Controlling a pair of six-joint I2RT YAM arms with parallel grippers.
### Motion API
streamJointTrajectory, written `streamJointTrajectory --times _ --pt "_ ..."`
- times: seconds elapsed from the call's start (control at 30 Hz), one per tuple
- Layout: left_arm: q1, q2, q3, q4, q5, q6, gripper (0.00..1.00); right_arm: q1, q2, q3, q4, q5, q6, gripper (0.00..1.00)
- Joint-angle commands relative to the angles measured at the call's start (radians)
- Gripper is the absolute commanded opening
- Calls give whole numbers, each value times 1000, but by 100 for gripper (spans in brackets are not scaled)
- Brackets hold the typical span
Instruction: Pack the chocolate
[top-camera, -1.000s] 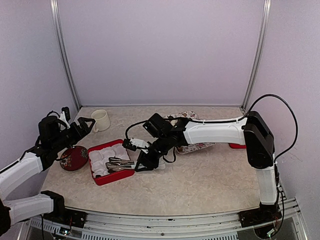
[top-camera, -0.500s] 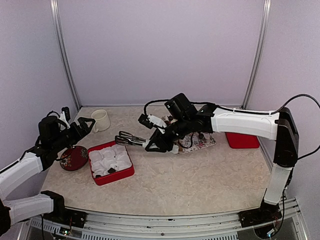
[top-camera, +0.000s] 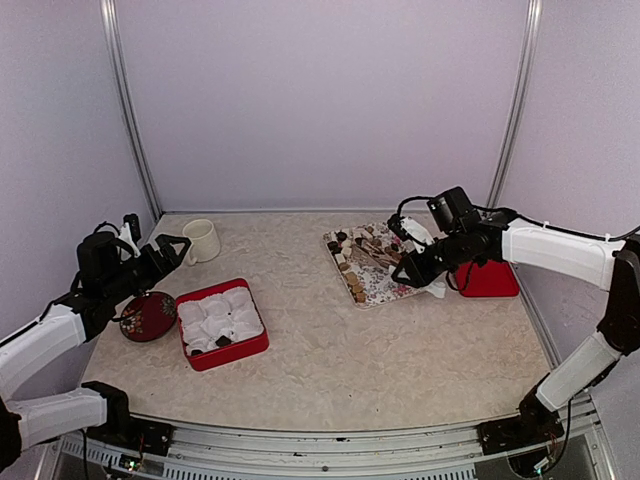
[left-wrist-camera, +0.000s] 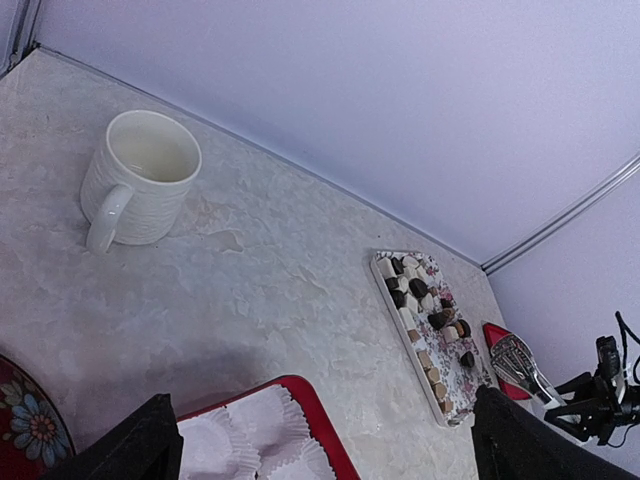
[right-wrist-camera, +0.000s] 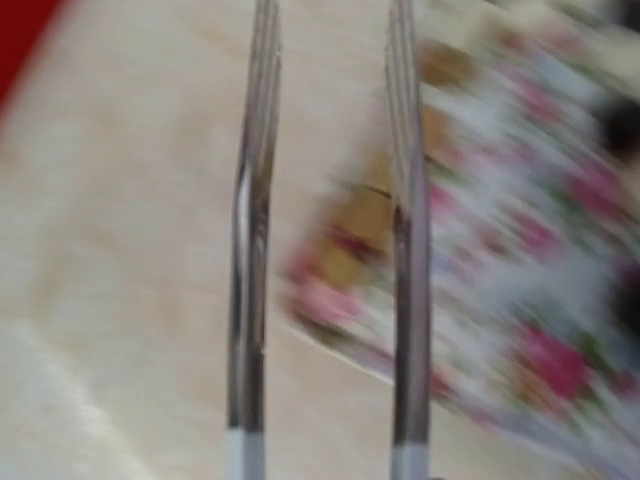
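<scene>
The chocolate (top-camera: 358, 262) lies as several small dark, tan and cream pieces on a floral tray (top-camera: 392, 290); it also shows in the left wrist view (left-wrist-camera: 428, 318). Two dark pieces sit in a red box (top-camera: 255, 345) lined with white paper cups. My right gripper (top-camera: 412, 272) is shut on metal tongs (right-wrist-camera: 248, 250) at the tray's right edge. The tong arms stand apart with nothing between them, over the tray's edge; that view is blurred. My left gripper (top-camera: 165, 252) is open and empty, above and left of the red box.
A white mug (top-camera: 202, 240) stands at the back left. A dark red oval dish (top-camera: 148, 316) lies left of the box. A red lid (top-camera: 488, 281) lies right of the tray, under the right arm.
My right arm has swung from the red box back right to the floral tray, carrying the tongs. The left arm has not moved.
</scene>
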Motion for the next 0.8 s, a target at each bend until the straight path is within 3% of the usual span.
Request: streamJointTrajectory --times 0.0,0.3,0.77 --pt "8 10 7 42 13 -1 99 -69 -91 -92 -41 93 63 38" --pt "8 23 1 60 23 -5 99 -171 -140 -195 -29 164 133 38" --pt "8 29 -1 67 22 -3 99 -181 -110 -268 1 134 157 37"
